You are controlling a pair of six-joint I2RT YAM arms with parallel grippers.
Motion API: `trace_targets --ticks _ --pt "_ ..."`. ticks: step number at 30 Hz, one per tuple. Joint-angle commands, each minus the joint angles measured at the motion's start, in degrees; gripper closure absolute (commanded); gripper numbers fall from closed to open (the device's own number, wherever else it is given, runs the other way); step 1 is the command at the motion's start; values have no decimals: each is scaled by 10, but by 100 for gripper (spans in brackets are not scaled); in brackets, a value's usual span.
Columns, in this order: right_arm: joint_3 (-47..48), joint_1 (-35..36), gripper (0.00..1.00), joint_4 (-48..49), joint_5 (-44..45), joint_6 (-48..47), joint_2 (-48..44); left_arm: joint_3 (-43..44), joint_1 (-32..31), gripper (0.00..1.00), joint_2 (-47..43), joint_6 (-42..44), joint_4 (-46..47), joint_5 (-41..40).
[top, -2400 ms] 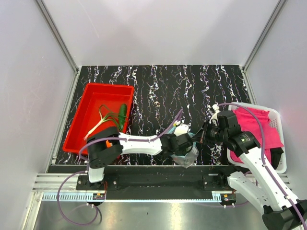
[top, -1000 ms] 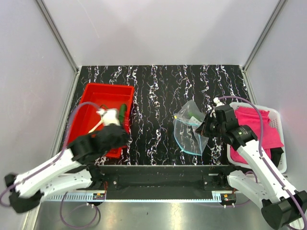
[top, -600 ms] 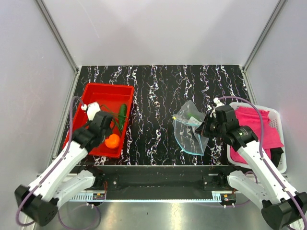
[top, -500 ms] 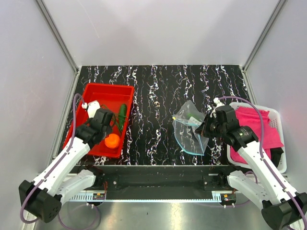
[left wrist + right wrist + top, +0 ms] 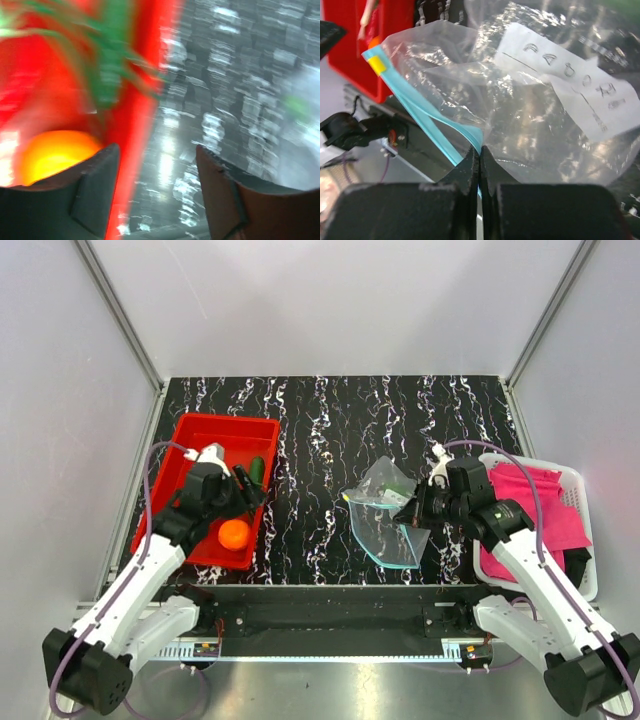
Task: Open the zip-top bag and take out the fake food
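Note:
The clear zip-top bag hangs over the table's middle right, with its teal zip strip and white label showing in the right wrist view. My right gripper is shut on the bag's zip edge. The orange fruit lies in the red tray, and the dark green cucumber lies by the tray's right wall. My left gripper is open and empty over the tray's right edge. In the blurred left wrist view the orange sits beside my left finger. The green onion is a green blur.
A white basket with a pink cloth stands at the right edge, close behind my right arm. The red tray's right wall runs under my left gripper. Grey walls close in the black marbled table.
My left arm left the bag and swung to the red tray. Its gripper now points right. My right gripper has carried the bag slightly left.

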Motion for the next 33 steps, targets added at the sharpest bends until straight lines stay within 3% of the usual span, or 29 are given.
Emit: trace_targets --ticks 1,6,8,11,17,23,25,27,29,33 --pt "16 7 100 60 -102 23 4 -25 -73 37 -62 -40 189 180" --pt "20 14 100 106 -145 60 17 -14 -267 42 -54 -91 242 91" --pt "20 19 100 117 -151 73 20 -3 -351 44 -29 -98 250 19" --pt "13 26 100 147 -171 96 22 32 -426 49 35 -98 259 -34" --pt "4 33 100 173 -182 129 19 141 -481 62 203 -89 196 -89" --pt "-7 35 100 173 -177 138 8 201 -514 78 246 -73 193 -153" --pt "-13 35 100 173 -175 136 6 207 -522 77 230 -63 193 -163" --pt "-19 35 100 172 -173 131 8 210 -524 71 212 -59 180 -157" --pt "-21 35 100 172 -174 128 13 207 -526 55 196 -56 171 -149" --pt "-18 36 100 171 -170 119 20 183 -529 44 157 -44 177 -110"
